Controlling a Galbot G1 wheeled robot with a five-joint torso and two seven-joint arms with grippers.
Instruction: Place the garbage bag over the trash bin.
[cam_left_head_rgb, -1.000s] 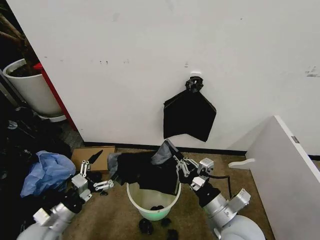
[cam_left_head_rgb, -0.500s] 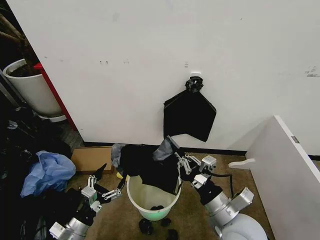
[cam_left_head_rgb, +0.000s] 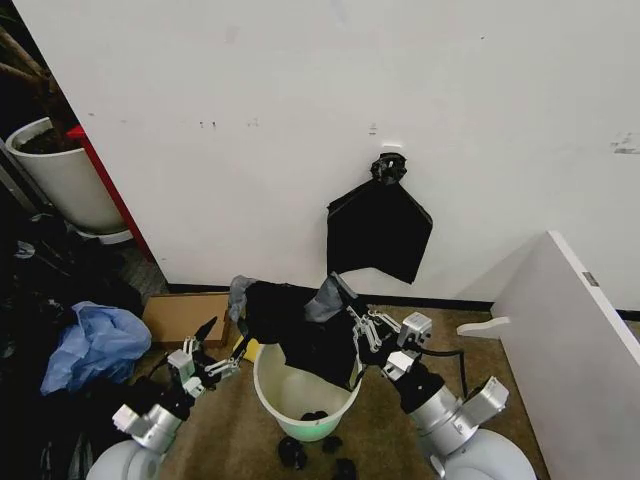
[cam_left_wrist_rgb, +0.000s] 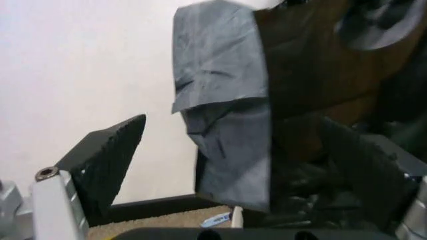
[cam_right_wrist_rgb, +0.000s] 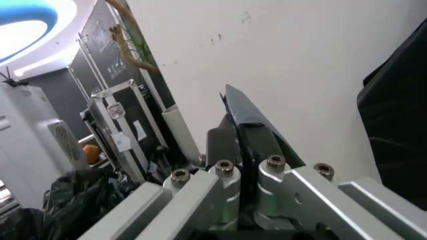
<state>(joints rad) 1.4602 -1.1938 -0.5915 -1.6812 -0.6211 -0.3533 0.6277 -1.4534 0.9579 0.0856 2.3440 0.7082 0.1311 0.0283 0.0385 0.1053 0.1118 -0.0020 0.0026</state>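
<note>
The trash bin (cam_left_head_rgb: 300, 398), cream-white with a pale green base, stands on the carpet between my arms. The glossy black garbage bag (cam_left_head_rgb: 292, 322) hangs over the bin's far rim, held up at its right side by my right gripper (cam_left_head_rgb: 352, 324), which is shut on it. My left gripper (cam_left_head_rgb: 222, 342) stands open just left of the bag's left edge. In the left wrist view the bag (cam_left_wrist_rgb: 227, 125) hangs between the spread fingers (cam_left_wrist_rgb: 107, 157) of the left gripper (cam_left_wrist_rgb: 233, 170). In the right wrist view the right gripper's fingers (cam_right_wrist_rgb: 248, 127) are pressed together.
A flat black bundle (cam_left_head_rgb: 378, 228) hangs on the wall behind. A cardboard box (cam_left_head_rgb: 180, 315) and a blue bag (cam_left_head_rgb: 95, 345) lie at the left, with a white planter pot (cam_left_head_rgb: 65, 180) beyond. A white panel (cam_left_head_rgb: 575, 350) stands right. Black scraps (cam_left_head_rgb: 293, 452) lie before the bin.
My left gripper dipped, then rose and moved right toward the bag's left edge. The right gripper stayed nearly still, holding the bag at the bin.
</note>
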